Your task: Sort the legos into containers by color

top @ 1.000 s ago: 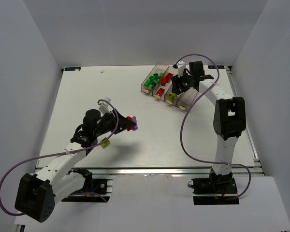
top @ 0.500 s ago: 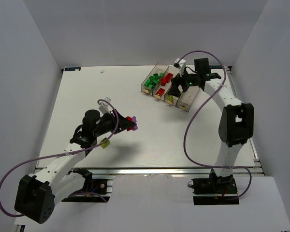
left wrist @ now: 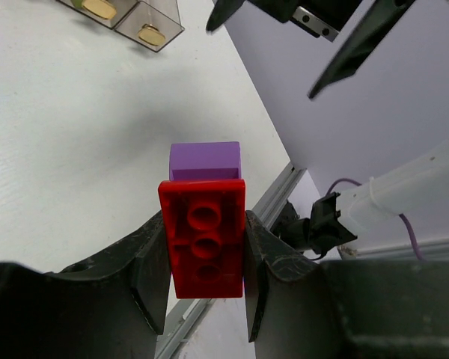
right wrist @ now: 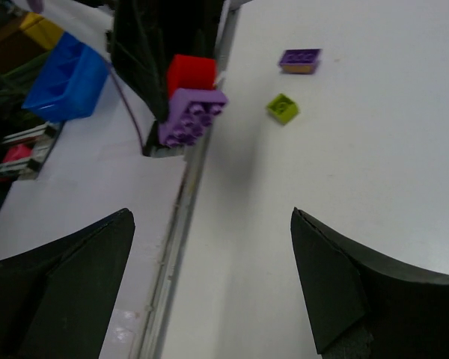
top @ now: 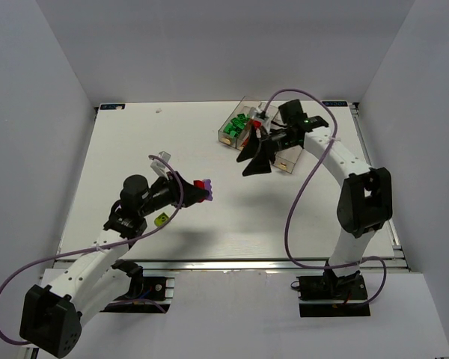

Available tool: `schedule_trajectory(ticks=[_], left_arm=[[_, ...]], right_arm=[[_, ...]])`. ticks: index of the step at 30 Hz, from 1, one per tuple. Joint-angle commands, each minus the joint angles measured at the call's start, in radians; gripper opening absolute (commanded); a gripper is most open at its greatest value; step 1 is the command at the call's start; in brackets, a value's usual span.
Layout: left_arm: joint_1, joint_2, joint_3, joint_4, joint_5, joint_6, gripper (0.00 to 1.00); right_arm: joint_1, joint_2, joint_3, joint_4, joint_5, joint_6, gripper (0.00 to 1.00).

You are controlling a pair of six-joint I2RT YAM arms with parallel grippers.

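My left gripper [left wrist: 204, 224] is shut on a red lego [left wrist: 204, 239] with a purple lego [left wrist: 204, 161] stuck to its far end. It holds them above the table's middle [top: 202, 187]. My right gripper [top: 247, 161] hangs wide open with nothing in it, just in front of the containers [top: 226, 133] and facing the left gripper. In the right wrist view the held red lego [right wrist: 191, 75] and purple lego [right wrist: 191, 120] show beyond the open right gripper [right wrist: 209, 224]. Green legos [top: 242, 121] lie in the leftmost bin.
A yellow-green lego [top: 162, 219] lies on the table under the left arm. The right wrist view shows it [right wrist: 283, 108] beside a loose purple lego [right wrist: 300, 60]. The right arm covers part of the bins. A metal rail [top: 232, 263] runs along the near edge.
The right gripper has left the bins, swung up and left toward the table's middle, and opened wide. The left arm drew back slightly, still holding the red and purple legos.
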Motion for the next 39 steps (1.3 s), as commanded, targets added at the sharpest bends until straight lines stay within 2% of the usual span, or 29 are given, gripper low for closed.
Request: schedule_trajectory(ticks=[1, 7, 10, 14, 18, 35, 37, 38, 39], left_arm=[[0.001, -0.018, -0.016, 0.075, 0.081, 0.066, 0.05], [-0.013, -0.039, -0.017, 0.084, 0.081, 0.141, 0.07], [-0.017, -0.038, -0.014, 0.086, 0.081, 0.148, 0.07], [-0.025, -0.039, -0.013, 0.104, 0.073, 0.140, 0.07], [-0.033, -0.038, -0.017, 0.126, 0.067, 0.126, 0.07], [-0.046, -0.023, -0.033, 0.172, 0.053, 0.103, 0.07], [-0.046, -0.023, -0.033, 0.173, 0.053, 0.103, 0.07], [-0.046, -0.015, -0.033, 0.179, 0.053, 0.100, 0.07], [-0.046, -0.015, -0.033, 0.179, 0.053, 0.100, 0.07]], right_arm=[[0.075, -0.009, 0.068, -0.175, -0.073, -0.055, 0.89], [0.179, -0.053, 0.007, 0.128, 0.007, 0.262, 0.90], [0.204, -0.040, -0.004, 0.189, 0.002, 0.357, 0.89], [0.227, -0.029, -0.003, 0.227, -0.007, 0.376, 0.89], [0.247, -0.024, 0.005, 0.270, -0.001, 0.402, 0.80], [0.299, 0.012, 0.022, 0.345, -0.018, 0.451, 0.63], [0.305, 0.012, 0.020, 0.350, -0.022, 0.456, 0.57], [0.307, 0.012, 0.008, 0.373, -0.037, 0.473, 0.47], [0.307, 0.012, 0.008, 0.373, -0.039, 0.473, 0.47]])
